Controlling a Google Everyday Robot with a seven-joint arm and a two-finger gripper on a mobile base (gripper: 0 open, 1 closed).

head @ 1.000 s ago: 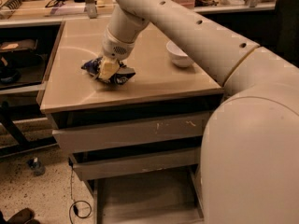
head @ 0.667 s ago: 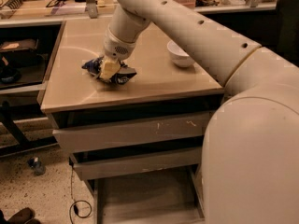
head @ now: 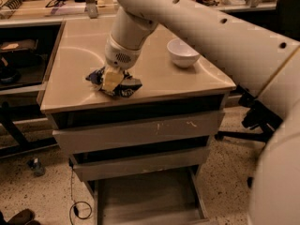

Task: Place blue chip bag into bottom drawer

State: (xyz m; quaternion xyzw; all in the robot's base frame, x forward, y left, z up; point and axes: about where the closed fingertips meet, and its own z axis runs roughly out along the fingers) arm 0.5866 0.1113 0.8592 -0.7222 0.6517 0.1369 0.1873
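the white, cream-tipped gripper grips the blue chip bag, dark blue with white edges, on a glossy beige cabinet top. the bowl is white, the bottom drawer plain grey, the floor speckled.

One high, near view, down past the arm onto the cabinet top, gripper near its front edge.

A beige cabinet is set on a speckled floor; a cluttered bench is seen along the far side; dark shelving is placed at left; a black cable is laid on the near floor; the gripper is held low over the cabinet's near-left top.
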